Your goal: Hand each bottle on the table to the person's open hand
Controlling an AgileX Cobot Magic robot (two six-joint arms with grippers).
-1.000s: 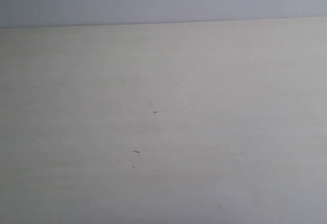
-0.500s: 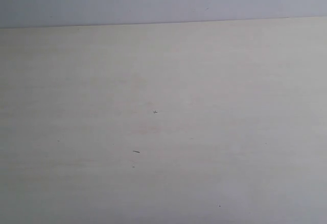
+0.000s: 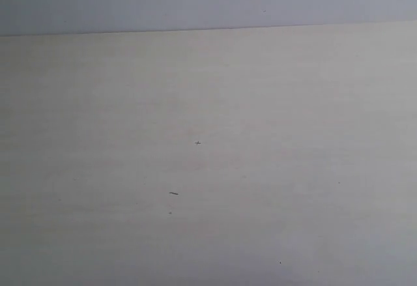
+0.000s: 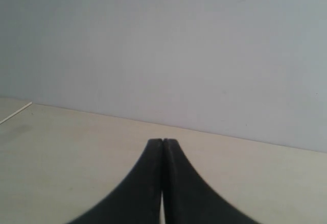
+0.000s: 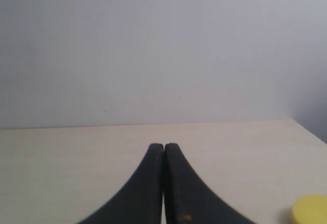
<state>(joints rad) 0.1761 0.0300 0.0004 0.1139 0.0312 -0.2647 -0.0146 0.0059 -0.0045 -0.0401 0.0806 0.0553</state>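
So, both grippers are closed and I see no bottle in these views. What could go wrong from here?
1. No bottle and no open hand shows in any view; the table in the exterior view shows only small specks, so an arm may move without a target.
2. The left gripper and right gripper are shut; if not opened first, they could push a bottle over.
3. A yellow round object lies near the right gripper; it might be bumped.
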